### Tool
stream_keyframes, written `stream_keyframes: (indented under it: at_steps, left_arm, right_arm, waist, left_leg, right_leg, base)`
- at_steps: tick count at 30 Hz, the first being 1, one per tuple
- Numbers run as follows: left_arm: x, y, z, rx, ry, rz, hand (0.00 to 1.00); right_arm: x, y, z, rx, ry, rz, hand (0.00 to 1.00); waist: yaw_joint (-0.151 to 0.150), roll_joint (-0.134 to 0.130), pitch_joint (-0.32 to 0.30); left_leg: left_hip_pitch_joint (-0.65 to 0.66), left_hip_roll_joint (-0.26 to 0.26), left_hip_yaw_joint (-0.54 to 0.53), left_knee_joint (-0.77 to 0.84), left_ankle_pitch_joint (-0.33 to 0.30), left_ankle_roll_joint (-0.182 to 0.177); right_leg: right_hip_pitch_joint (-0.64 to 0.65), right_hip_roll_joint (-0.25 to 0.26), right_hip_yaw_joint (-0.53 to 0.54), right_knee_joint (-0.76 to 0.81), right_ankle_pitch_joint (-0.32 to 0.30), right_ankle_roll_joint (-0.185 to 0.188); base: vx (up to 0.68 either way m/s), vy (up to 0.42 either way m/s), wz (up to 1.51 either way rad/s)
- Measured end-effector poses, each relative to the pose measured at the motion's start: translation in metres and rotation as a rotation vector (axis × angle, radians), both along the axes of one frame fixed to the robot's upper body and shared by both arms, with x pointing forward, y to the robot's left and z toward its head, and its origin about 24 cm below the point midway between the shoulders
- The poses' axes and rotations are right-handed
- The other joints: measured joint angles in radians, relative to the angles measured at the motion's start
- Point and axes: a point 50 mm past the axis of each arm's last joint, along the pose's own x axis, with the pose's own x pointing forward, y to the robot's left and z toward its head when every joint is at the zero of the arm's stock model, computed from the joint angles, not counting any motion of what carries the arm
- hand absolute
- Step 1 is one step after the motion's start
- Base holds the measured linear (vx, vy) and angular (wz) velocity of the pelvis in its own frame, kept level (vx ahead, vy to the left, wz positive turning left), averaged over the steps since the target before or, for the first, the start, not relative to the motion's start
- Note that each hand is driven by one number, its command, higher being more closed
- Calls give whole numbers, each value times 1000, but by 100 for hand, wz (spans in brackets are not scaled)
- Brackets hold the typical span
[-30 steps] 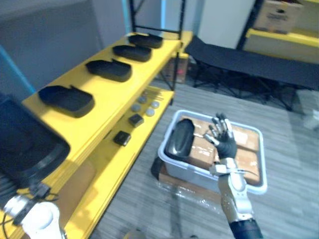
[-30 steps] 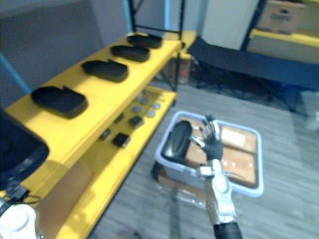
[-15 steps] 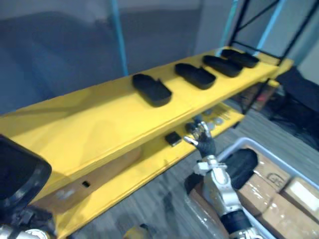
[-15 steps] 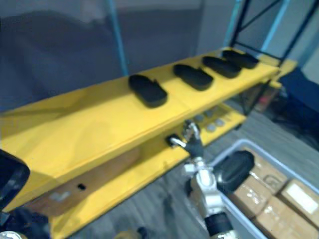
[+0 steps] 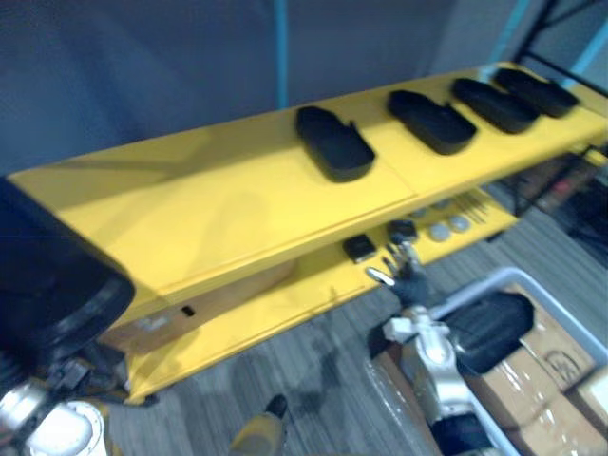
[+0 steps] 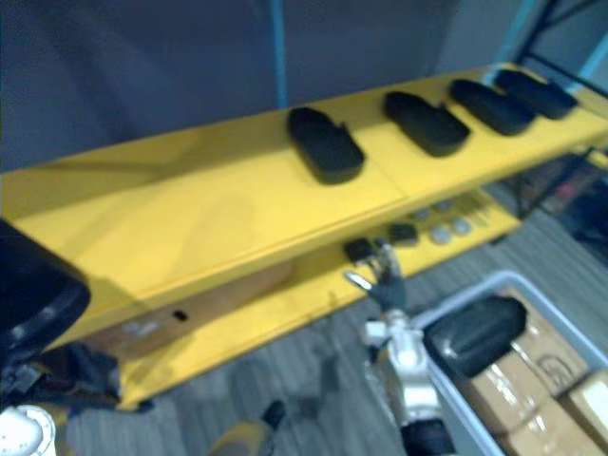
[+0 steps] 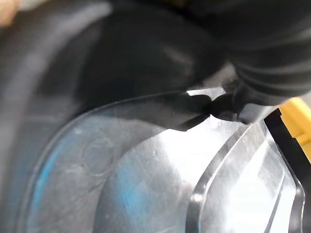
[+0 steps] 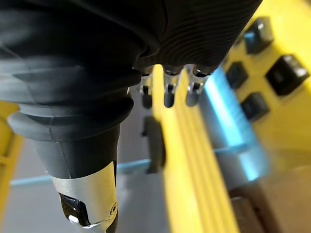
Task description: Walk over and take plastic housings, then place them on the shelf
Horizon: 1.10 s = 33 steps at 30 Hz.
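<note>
Right hand (image 5: 408, 277): dark ribbed cover (image 8: 194, 24), silver fingers (image 8: 168, 90) with dark tips.

Shelf (image 5: 237, 204), past the fingertips: bright yellow on both levels, plain.

Four shelf housings (image 5: 333, 143), on the level above the fingers: matt black, no pattern.

Just ahead of the fingertips: small blocks (image 5: 359, 248) black, discs (image 5: 440, 231) pale grey.

Bin (image 5: 472, 284), back from the fingers beside the wrist: pale grey-white rim. Boxes (image 5: 546, 361) in it brown. Bin housing (image 5: 489, 321) black with a faint sheen.

Floor (image 5: 313, 370), below the fingers: grey, fine stripes.

Post (image 5: 281, 24) blue. Wall (image 5: 142, 66) dull grey-blue.
</note>
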Motion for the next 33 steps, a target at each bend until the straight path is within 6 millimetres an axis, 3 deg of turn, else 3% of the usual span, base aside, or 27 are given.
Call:
stream_keyframes:
  at_steps: [6, 9, 11, 14, 16, 19, 20, 23, 24, 25, 27, 30, 32, 33]
  left_arm:
    - [-5, -4, -12, -32, 61, -17, 100]
    - [-2, -6, -12, -39, 50, -35, 100]
    - [0, -8, -12, -42, 51, -48, 100]
    - [-2, -7, -11, -36, 49, -55, 100]
    - [-3, -7, -8, -16, 43, -67, 100]
    - [-3, -10, -1, 20, 31, -95, 100]
    - [-1, -12, 0, 26, 24, -112, 100]
    - [2, -13, 7, 85, 23, -115, 100]
    - [4, -13, 9, 101, 21, -118, 100]
    - [7, -14, 11, 98, 6, -123, 100]
    - [13, -15, 15, 90, -30, -127, 100]
    - [31, -14, 20, 78, -55, -142, 100]
    - [38, -13, 19, 76, -38, -134, 100]
    - [38, -12, 18, 74, -28, -132, 100]
  right_arm:
    - [1, 2, 3, -3, -27, 27, 0]
    - [1, 4, 6, -1, -42, 38, 0]
    - [-2, 2, 3, -5, -32, 41, 0]
    - [-4, -3, 8, -16, -55, 30, 0]
    - [-3, -6, 13, -14, -85, 11, 0]
    - [-5, -11, 12, -12, -82, -11, 0]
    - [-7, -14, 12, -19, -84, -19, 0]
    - [-5, -12, 18, -15, -110, -14, 0]
    - [-3, -11, 22, -18, -132, -8, 0]
    - [-2, -12, 26, -36, -155, -9, 0]
    - [-4, -19, 28, -56, -172, -32, 0]
    - [-8, -40, 39, -99, -220, -93, 0]
    - [-9, -51, 51, -178, -264, -114, 0]
    - [-10, -53, 58, -195, -296, -121, 0]
  waist:
    - [0, 41, 27]
    - [-2, 20, 51]
    - [-27, 29, 65]
    - [-27, 27, 60]
    - [-21, 11, 52]
    - [-6, -37, 48]
    - [-11, -30, 44]
    - [-15, -25, 37]
    - [-24, -23, 38]
    - [-37, -18, 40]
    - [-62, -6, 34]
    - [-93, -4, 34]
    - [-101, -7, 32]
    - [-105, -17, 27]
  left_leg:
    - [23, 32, 52, -1, 6, -16]
    - [17, 26, 85, -3, 3, -26]
    - [18, 58, 133, -3, 15, -28]
    - [-1, 60, 134, -13, 34, -23]
    - [-23, 48, 145, -13, 41, -14]
    - [-39, -2, 176, 21, 9, 20]
    - [-29, -7, 173, 40, -15, 29]
    - [18, 4, 178, 33, -35, 61]
    - [47, 9, 175, 23, -47, 81]
    - [73, 14, 172, 16, -55, 94]
    - [95, 34, 158, 9, -57, 92]
    - [109, 40, 126, -3, -64, 81]
    - [108, 38, 113, -1, -75, 64]
    - [105, 31, 110, 0, -82, 52]
  right_leg:
    - [28, 22, 10, -49, -14, 13]
    - [27, 13, 21, -74, -76, 41]
    - [26, 18, 19, -64, -98, 53]
    - [23, 20, 2, -77, -105, 60]
    - [7, 13, 1, -87, -104, 59]
    - [15, -26, 3, -93, -114, 3]
    - [-11, -45, 24, 39, -73, -39]
    - [-131, -82, 123, 297, 27, -51]
    - [-171, -93, 156, 384, 39, -49]
    - [-202, -81, 176, 433, -29, -43]
    - [-233, -27, 180, 398, -95, -42]
    - [-271, 17, 202, 240, -118, -48]
    - [-274, 25, 250, 124, -78, -36]
    - [-263, 26, 255, 83, -16, -38]
  base:
    - [-89, -29, -21]
    - [-172, -19, -31]
    - [-200, -17, 3]
    - [-69, 18, 18]
    - [54, 56, 24]
    - [165, 79, 22]
    - [193, 147, 27]
    - [88, 258, -2]
    - [21, 196, -13]
    - [-18, 167, -6]
    - [-116, 78, 16]
    - [23, -40, 32]
    - [86, -133, 31]
    - [58, -174, 24]
